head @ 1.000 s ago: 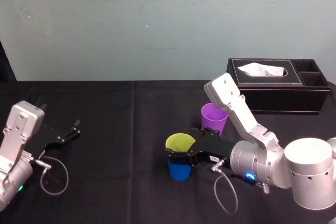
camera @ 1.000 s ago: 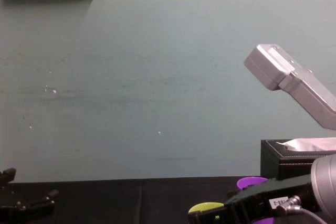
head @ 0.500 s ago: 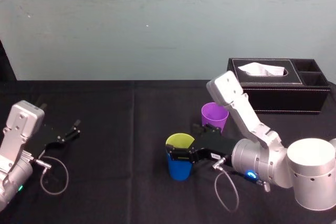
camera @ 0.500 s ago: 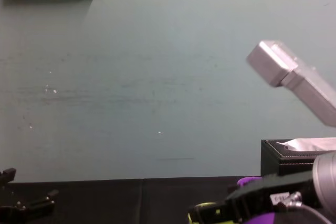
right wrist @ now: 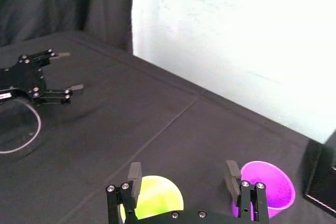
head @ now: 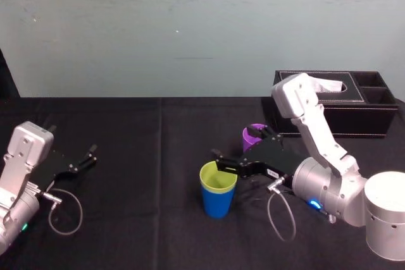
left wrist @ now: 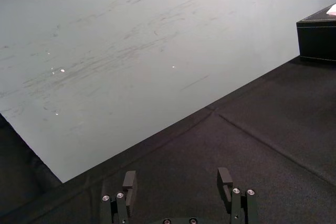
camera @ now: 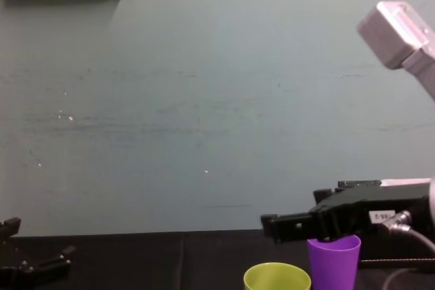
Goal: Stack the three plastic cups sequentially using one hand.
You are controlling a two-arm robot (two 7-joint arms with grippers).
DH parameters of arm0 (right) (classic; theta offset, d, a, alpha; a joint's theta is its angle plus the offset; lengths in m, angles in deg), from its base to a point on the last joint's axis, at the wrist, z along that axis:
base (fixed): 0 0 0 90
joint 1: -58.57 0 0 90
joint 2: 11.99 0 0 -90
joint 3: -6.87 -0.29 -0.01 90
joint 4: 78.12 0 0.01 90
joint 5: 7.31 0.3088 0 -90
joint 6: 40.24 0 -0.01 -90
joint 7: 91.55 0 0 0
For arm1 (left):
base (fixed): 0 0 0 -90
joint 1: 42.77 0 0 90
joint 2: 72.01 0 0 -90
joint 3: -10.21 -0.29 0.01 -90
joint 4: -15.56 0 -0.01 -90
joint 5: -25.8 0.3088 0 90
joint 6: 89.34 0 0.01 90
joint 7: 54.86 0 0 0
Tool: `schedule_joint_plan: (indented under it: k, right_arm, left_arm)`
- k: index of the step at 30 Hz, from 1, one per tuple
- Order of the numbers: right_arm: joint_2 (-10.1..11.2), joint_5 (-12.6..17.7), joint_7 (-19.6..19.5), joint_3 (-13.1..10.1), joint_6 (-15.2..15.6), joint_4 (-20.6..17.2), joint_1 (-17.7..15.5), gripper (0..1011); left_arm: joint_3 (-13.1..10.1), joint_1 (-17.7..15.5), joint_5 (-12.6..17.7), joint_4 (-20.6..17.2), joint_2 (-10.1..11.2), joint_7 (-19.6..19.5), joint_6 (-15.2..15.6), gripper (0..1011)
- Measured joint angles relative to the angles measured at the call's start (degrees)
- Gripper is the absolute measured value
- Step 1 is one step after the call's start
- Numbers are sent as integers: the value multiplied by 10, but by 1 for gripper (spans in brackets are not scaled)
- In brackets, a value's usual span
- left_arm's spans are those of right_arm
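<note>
right gripper (head: 234,143): black, white label and cable, on a light grey arm. fingers spread wide, nothing between them (right wrist view). it hangs above the black-clothed table (head: 145,219), over the gap between the two-cup stack and the lone cup. in the chest view its fingers sit higher than both rims.

yellow-green tapered plastic cup (head: 218,178): nested upright inside the blue tapered plastic cup (head: 217,205), near table centre.

purple tapered plastic cup (head: 252,136): upright, apart from the stack, to its right and farther back, partly hidden by the gripper. black leather tissue box (head: 329,115) behind it.

left gripper (head: 82,159): hangs above the cloth at far left, fingers apart, empty.
</note>
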Motion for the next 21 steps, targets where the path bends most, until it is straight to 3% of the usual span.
schedule_joint_plan:
  k: [21]
  right_arm:
    - [-2,-29,-32,-62,-5,-41,-73,1003]
  left_arm:
    - [0,0,0,0,0,0,0,1000]
